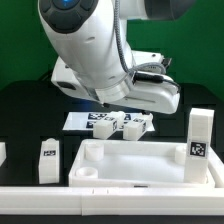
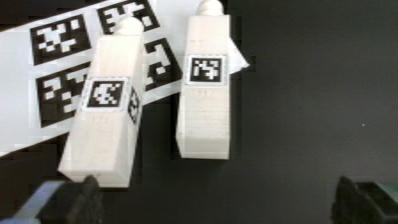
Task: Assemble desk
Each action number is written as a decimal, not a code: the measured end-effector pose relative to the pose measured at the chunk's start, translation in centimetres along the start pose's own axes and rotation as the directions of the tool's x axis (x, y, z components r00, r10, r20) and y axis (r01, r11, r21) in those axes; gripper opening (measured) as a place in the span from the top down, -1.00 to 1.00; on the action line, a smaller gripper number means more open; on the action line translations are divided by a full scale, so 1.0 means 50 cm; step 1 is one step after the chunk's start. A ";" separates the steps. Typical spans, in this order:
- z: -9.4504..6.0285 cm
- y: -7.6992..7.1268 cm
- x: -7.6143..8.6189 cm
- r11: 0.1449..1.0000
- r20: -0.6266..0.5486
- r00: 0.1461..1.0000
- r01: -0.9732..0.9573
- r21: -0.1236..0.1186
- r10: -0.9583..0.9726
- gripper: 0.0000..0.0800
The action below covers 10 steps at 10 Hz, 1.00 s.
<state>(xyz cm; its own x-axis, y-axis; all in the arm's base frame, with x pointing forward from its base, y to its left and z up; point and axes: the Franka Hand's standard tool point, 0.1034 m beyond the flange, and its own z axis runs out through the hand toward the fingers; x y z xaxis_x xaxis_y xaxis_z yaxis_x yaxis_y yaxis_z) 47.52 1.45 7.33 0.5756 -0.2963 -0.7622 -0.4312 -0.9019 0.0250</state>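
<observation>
Tool (image 2: pixel 217 205): jaws wide apart, nothing between them, hanging over two legs that lie side by side, first leg (image 2: pixel 107 115) and second leg (image 2: pixel 206 90), partly on the marker board (image 2: pixel 71 50). On the surface, low centre in the exterior view, sits the desk slab (image 1: pixel 130 160); a standing leg (image 1: pixel 199 135) is at its right end. The legs look rigid, light and smooth, so likely slippery. The best hold is probably across the flat long sides at mid-length, by the tag.
</observation>
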 end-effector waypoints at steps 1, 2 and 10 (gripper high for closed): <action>0.039 0.000 -0.004 0.999 0.033 0.999 -0.030 0.039 0.029 -0.62; 0.064 0.005 -0.007 0.997 0.055 0.997 -0.047 0.059 0.044 -0.62; 0.082 -0.023 0.002 0.995 -0.016 0.995 0.094 0.042 -0.093 -0.62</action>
<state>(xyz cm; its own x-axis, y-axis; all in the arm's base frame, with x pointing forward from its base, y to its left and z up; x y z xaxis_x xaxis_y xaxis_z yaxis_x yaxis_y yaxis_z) 45.20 3.75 4.59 0.6244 -0.2157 -0.7508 -0.4039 -0.9118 -0.0739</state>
